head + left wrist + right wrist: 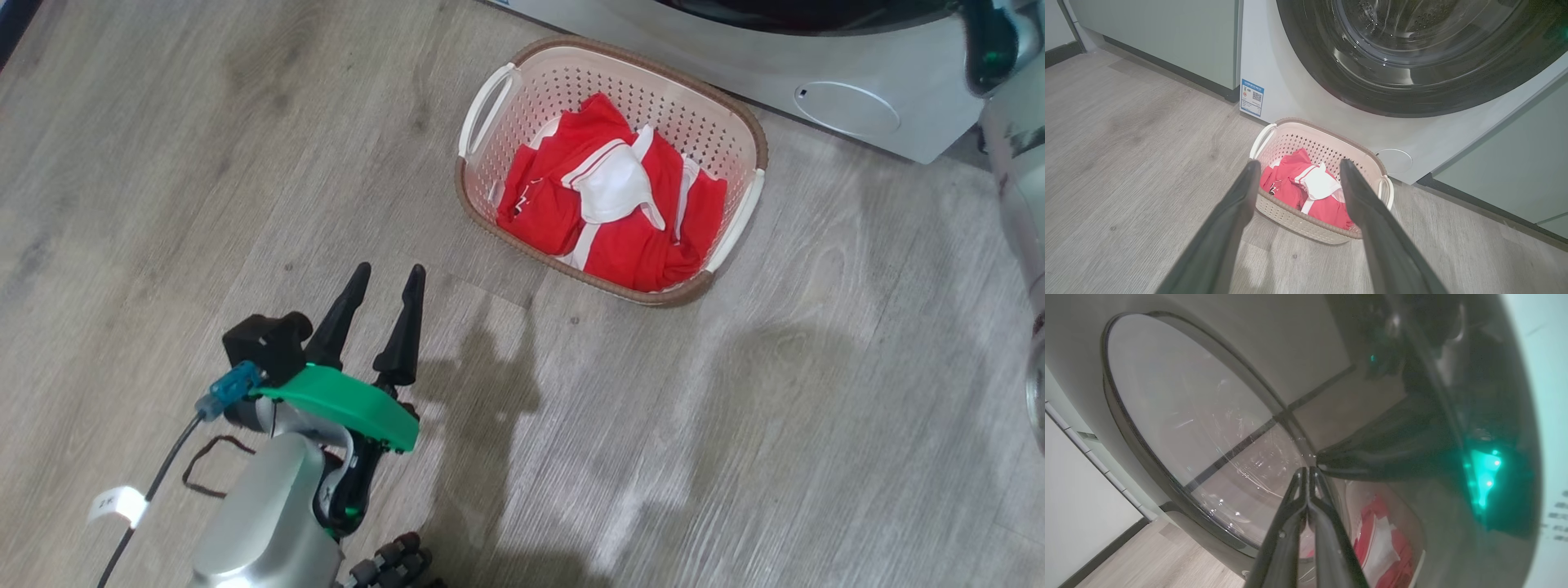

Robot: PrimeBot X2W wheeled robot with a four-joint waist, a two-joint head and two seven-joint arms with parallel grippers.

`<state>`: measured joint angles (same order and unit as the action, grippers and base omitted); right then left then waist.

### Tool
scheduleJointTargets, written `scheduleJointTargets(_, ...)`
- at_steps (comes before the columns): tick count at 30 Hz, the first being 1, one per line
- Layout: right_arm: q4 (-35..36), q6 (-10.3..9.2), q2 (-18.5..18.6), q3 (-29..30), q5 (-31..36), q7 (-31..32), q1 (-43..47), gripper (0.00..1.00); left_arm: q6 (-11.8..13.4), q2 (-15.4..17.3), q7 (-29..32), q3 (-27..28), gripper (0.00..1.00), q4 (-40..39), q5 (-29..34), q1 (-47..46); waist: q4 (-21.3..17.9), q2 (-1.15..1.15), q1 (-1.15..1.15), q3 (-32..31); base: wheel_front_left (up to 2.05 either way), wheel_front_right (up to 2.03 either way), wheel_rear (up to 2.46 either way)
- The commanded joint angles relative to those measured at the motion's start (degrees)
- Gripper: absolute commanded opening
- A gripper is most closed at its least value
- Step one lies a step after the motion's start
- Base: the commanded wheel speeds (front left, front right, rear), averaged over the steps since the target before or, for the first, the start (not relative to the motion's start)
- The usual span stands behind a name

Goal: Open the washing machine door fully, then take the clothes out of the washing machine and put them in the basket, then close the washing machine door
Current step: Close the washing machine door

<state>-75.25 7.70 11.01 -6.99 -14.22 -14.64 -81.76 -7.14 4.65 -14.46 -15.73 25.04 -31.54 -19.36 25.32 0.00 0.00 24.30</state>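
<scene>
1. The right gripper (1307, 470) is closed with its fingers pressed together and nothing held. The tips are set against the glossy black rim of the washing machine door (1200, 428), just beside the glass bowl.
2. Slip risk: two narrow tips on a slick curved rim make a poor pushing contact. If the push is angled off, the tips could skate onto the glass or off the rim edge, and the door would not be driven home.
3. False-close risk: in the left wrist view the door looks seated in the front of the washing machine (1290, 94), but latching cannot be told. If the arm is drawn off too soon, the door may swing out again.
4. Overload risk: force is carried straight down the fingers, so a hard shove would load both fingers and hinge.
5. The basket (563, 86) stands on the floor (245, 122) just beside the machine front, below the door. Whether they touch cannot be told. It could be knocked if the right forearm drops.
6. The clothes (620, 204) are bundled inside the basket. No cloth is seen trapped at the visible door edge.
7. The left gripper (390, 269) has its fingers spread and is empty. It hovers over bare floor, nearer than the basket and to its left, well apart from the door.
8. Relative to the right gripper, the door is touched at the fingertips. It lies at the far right of the scene, above the basket.
</scene>
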Motion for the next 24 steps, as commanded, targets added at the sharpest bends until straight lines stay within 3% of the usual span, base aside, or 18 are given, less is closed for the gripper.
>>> scheduleJointTargets(1, 1.6, -0.21, 0.5, 1.5, 0.7, -0.4, -3.5, 0.00, -0.4, 0.9, -0.5, 1.6, 1.00, -1.2, -0.5, -1.3, 0.1, 0.00, 0.00, 0.1, 0.00, 0.00, 0.00)
scheduleJointTargets(11, 1.4, -0.21, 0.4, 8.2, 5.9, -0.4, -4.1, 0.00, -0.4, 1.0, -0.5, 2.0, 1.00, -0.9, -0.6, -1.7, -0.1, 0.00, 0.00, 0.3, 0.00, 0.00, 0.00)
scheduleJointTargets(17, 3.2, -0.21, -2.5, 8.7, 8.0, -0.4, 0.4, 0.00, -0.4, 1.3, -0.5, 2.8, 1.00, -0.6, -0.3, -0.8, -0.8, 0.00, 0.00, -2.5, 0.00, 0.00, 0.00)
scheduleJointTargets(24, 8.9, -0.21, -5.7, 6.4, 6.0, -0.4, 9.6, 0.00, -0.4, 3.1, -0.5, 4.8, 1.00, -0.7, 1.2, 0.9, -2.7, 0.00, 0.00, -8.4, 0.00, 0.00, 0.00)
